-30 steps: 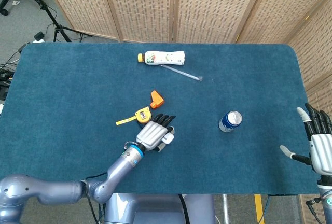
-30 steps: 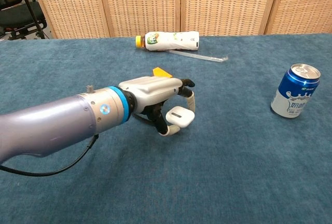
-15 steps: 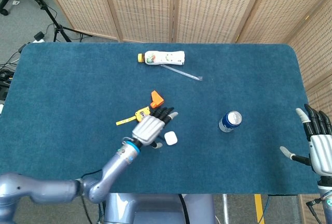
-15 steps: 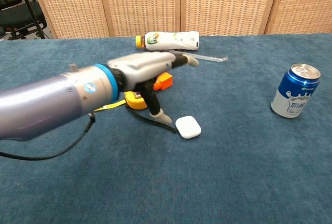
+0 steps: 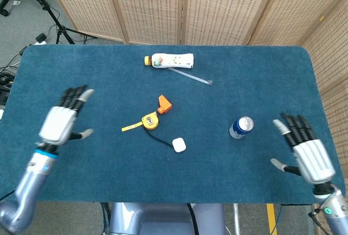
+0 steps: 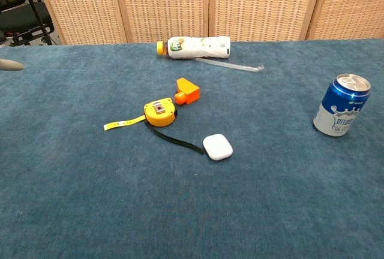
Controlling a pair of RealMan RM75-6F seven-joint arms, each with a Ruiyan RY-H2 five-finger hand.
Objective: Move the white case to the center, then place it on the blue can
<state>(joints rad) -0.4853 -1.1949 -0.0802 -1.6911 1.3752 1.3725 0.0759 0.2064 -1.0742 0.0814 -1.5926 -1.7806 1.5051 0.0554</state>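
Your left hand [image 5: 58, 122] hovers over the table's [image 5: 109, 180] left side with its fingers [image 5: 75, 97] spread and holding nothing, well apart from everything. Moving right, the tape measure [image 5: 149, 121] lies near the middle with its strap trailing toward the case [image 5: 179, 144], and the orange block [image 5: 164, 103] sits just beyond it; the bottle [image 5: 169, 60] and straw [image 5: 190, 76] lie at the far edge. The case rests flat on the table near the center, free of either hand, with the strap end just beside it. The can [image 5: 241, 127] stands upright to its right, and your right hand [image 5: 307, 156] hangs past it by the table's right edge, fingers fanned out and empty. The risks, as I judge them: hooking the strap as you close on the case, nudging the can over on approach, or the case sliding off the can's small rimmed top if you set it off-center.
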